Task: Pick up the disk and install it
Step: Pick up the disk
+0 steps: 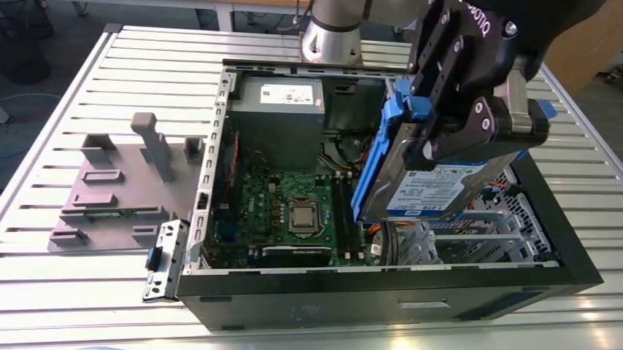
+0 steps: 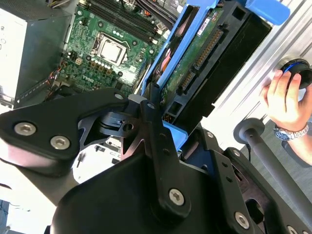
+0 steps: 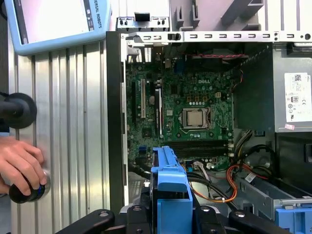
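The pincer (image 1: 469,135) was clamped on the disk (image 1: 428,191), which hung over the open computer case (image 1: 389,292), toward the exterior view's right. Its long axis stood nearly upright, slightly tilted, with the label facing the near side.

hand (image 1: 465,142) clamped on disk, pointing down, held aloft

Exterior view looks down obliquely; both wrist views (close) share the motherboard (image 3: 195,92).

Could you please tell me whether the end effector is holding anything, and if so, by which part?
The end effector holds the disk by its upper end, clamped across its flat faces, above the open computer case.
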